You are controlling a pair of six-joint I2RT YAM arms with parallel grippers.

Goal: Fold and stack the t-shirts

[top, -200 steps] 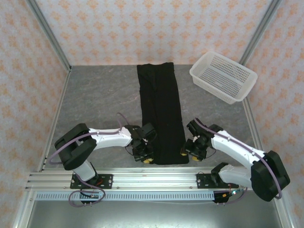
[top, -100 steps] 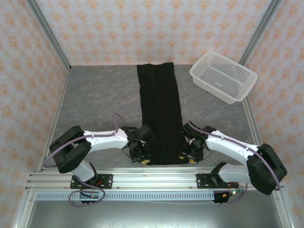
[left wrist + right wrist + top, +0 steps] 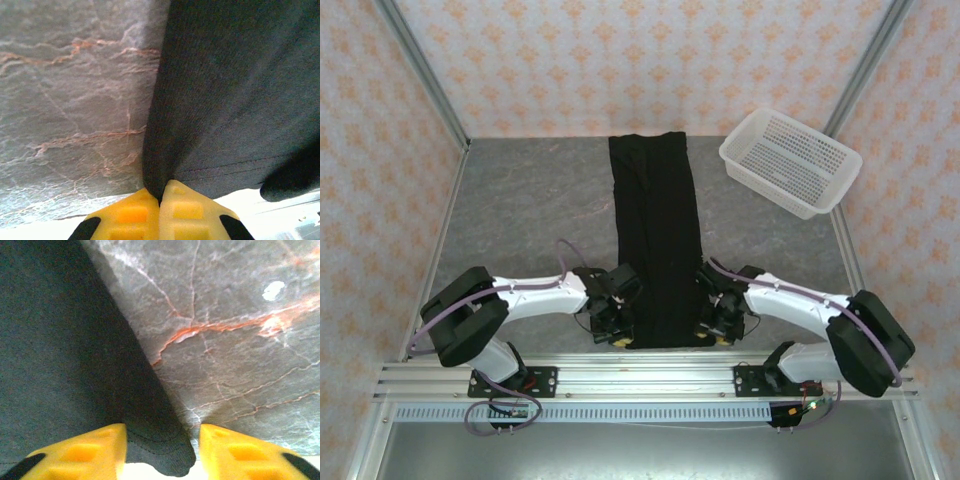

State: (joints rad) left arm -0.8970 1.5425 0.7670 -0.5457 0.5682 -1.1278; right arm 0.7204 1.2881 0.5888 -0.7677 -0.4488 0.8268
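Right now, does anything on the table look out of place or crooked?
Nothing much. The shirt lies flat as a long folded strip, and only the basket sits at an angle, in the far right corner.

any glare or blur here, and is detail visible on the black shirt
Top external: even light, sharp, but the t-shirt reads flat black. Left wrist: weave visible, left end effector's fingers soft, bottom edge blown out white. Right wrist: table veins clear, one small glare spot, right end effector's fingers soft.
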